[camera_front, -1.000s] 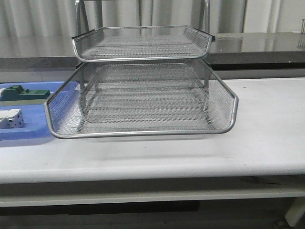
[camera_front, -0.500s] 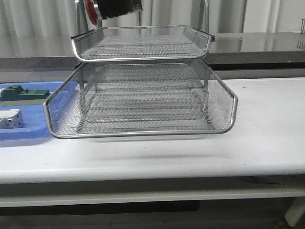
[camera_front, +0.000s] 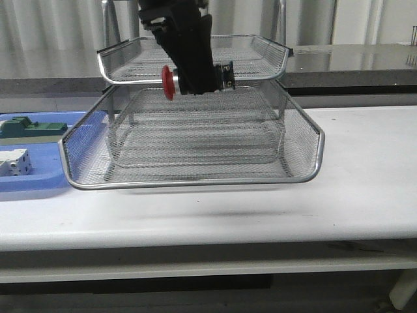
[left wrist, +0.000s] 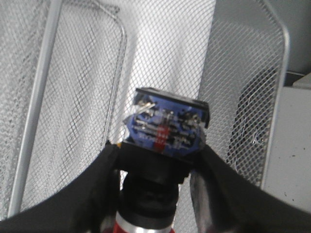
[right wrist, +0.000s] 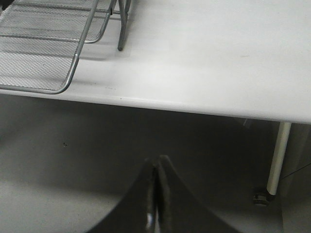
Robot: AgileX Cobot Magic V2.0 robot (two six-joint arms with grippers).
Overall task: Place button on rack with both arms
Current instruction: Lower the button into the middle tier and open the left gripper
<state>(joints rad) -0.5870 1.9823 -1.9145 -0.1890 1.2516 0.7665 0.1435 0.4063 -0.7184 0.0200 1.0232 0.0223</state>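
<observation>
The left pincer [camera_front: 195, 81] covers the middle of the button [camera_front: 171, 82], leaving only its red head and rear end showing. The blue tray [camera_front: 39, 179] runs off the front view's edge, partly behind the rack [camera_front: 300, 176]. In the left wrist view the red head is cut off.

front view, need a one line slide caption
Left gripper holds the red-headed button sideways over the wire-mesh rack, blue tray at left.

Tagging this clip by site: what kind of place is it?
Probably a lab or workshop test bench, not an office. A plain white table carries a wire rack and a blue parts tray, with a dark counter and curtain behind.
</observation>
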